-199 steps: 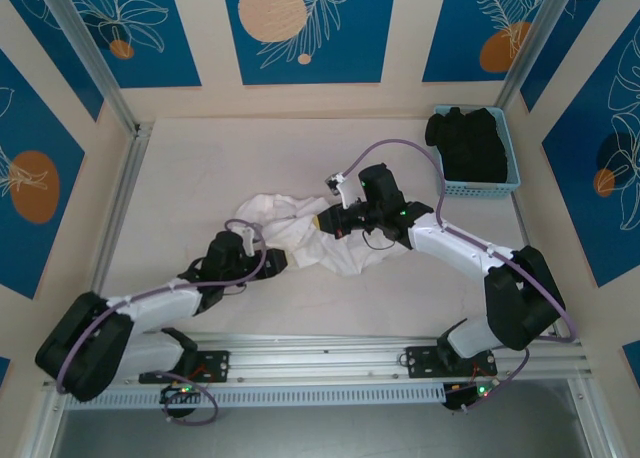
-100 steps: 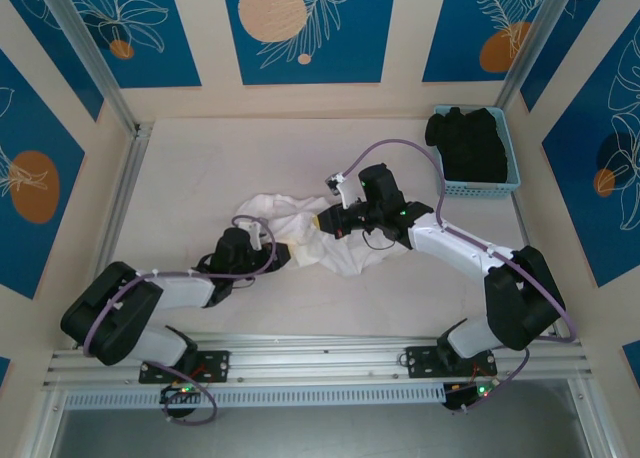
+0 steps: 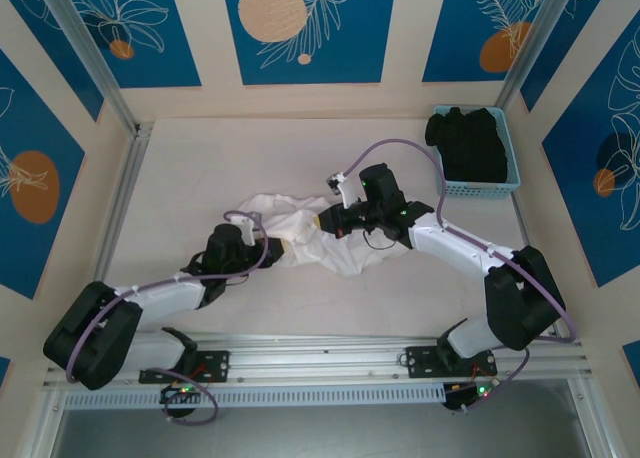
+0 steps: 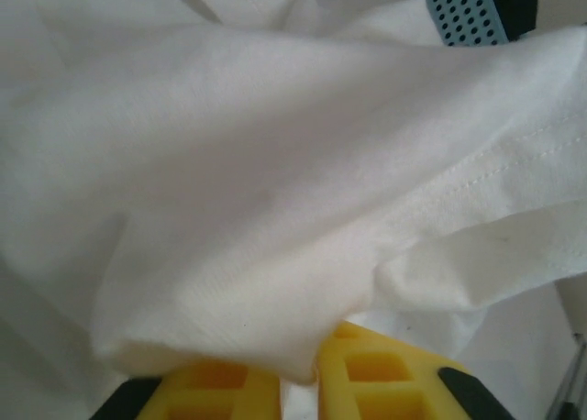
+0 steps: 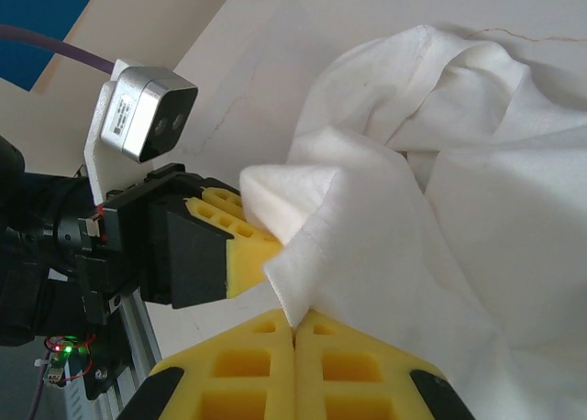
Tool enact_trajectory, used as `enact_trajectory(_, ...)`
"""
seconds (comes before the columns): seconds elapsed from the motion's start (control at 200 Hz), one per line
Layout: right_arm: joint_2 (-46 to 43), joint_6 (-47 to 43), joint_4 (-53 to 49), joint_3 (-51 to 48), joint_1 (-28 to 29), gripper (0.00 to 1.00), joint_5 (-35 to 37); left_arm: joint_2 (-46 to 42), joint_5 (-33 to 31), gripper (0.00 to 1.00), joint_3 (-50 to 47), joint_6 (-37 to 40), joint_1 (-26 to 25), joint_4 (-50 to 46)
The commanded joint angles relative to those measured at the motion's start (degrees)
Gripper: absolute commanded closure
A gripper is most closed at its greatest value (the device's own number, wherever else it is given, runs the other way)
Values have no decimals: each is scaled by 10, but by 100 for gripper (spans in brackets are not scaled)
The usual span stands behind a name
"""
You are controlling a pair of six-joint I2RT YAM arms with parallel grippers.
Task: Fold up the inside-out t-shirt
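Two black-and-white robot arms [image 3: 460,243] meet near the centre of the top view over a pale beige matte tabletop [image 3: 200,158]. Room: cream board booth walls carrying blue panels [image 3: 300,28] printed with white leaf outlines and orange discs. Silver aluminium posts [image 3: 88,53] slant down from the upper corners. A silver aluminium rail [image 3: 330,356] crosses the bottom of the frame, with the arm bases on it and green LEDs [image 3: 483,388] lit there.

Upper right: light blue perforated plastic basket [image 3: 480,188] holding a black folded garment [image 3: 465,138], well apart from the arms.

The white wrinkled cotton inside-out t-shirt [image 3: 295,228] lies bunched on the table at centre, slightly left, between the two grippers.

The left gripper [image 4: 298,376] has yellow ribbed fingers slightly open around a fold of the shirt. Cloth runs down between the pads at bottom centre of its wrist view, and a stitched hem shows at right.

The right gripper [image 5: 293,333] has yellow fingers pressed together, pinching a thin shirt edge at bottom centre. Cloth spreads to the upper right of that frame.

Writing: a silver box camera [image 5: 147,122] on a white bracket, upper left of the right wrist view, has a small side label, too small to read.
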Motion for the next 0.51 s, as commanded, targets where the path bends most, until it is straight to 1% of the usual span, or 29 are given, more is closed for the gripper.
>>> enact_trajectory(0.0, -17, -7, -7, 2, -1, 100, -1, -11, -6, 78, 19, 24, 8, -33)
enact_trajectory(0.065, -17, -5, -7, 3, -1, 100, -1, -8, -5, 73, 23, 25, 9, -33)
enact_trajectory(0.21, -16, -6, -6, 4, 0, 100, 1, 5, 5, 73, 31, 25, 10, -29)
enact_trajectory(0.385, -14, -10, -12, 5, -1, 100, 5, 4, 11, 87, 30, 21, 11, -22)
enact_trajectory(0.455, -18, -17, -22, 7, -3, 100, 14, -12, 14, 94, 27, 20, 16, -34)
enact_trajectory(0.5, -23, -24, -33, 8, -4, 100, 24, -30, 20, 97, 26, 19, 20, -48)
